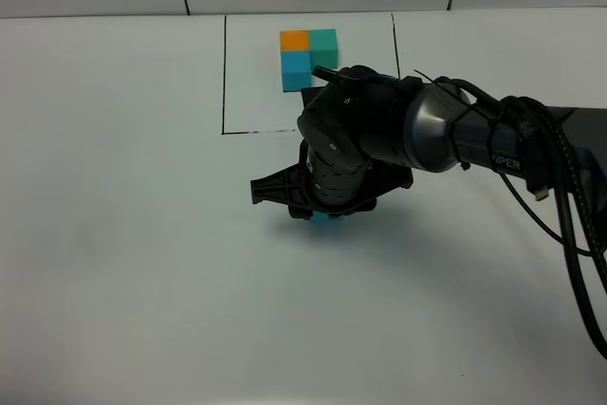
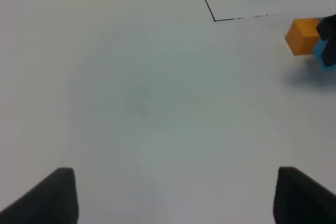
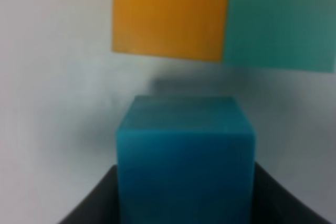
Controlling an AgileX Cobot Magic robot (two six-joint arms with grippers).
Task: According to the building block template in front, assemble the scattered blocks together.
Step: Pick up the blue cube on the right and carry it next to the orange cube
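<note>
Right tool [image 1: 324, 213]: clamped on the blue cube [image 3: 185, 150], low over the surface [image 1: 114, 234], just near of centre.
Why: blue belongs against the orange cube [image 3: 170, 14] to copy the L (not yet touching).
Teal cube [image 3: 281, 19]: touching orange, side by side.
Left tool [image 2: 176, 174]: jaws apart, empty, parked left.
Template [image 1: 308, 59]: far centre, framed.
Count: three loose cubes, three template cubes, two tools.

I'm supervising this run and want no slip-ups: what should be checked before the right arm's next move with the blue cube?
1. Right gripper closed on blue cube: ok.
2. Orange cube and green cube touching side by side: ok.
3. Blue cube pressed against orange cube: not ok, a gap shows.
4. Blue cube lined up with orange cube: ok, roughly.
5. Left gripper open, away from the cubes: ok.
6. Template visible for comparison: ok.
</note>
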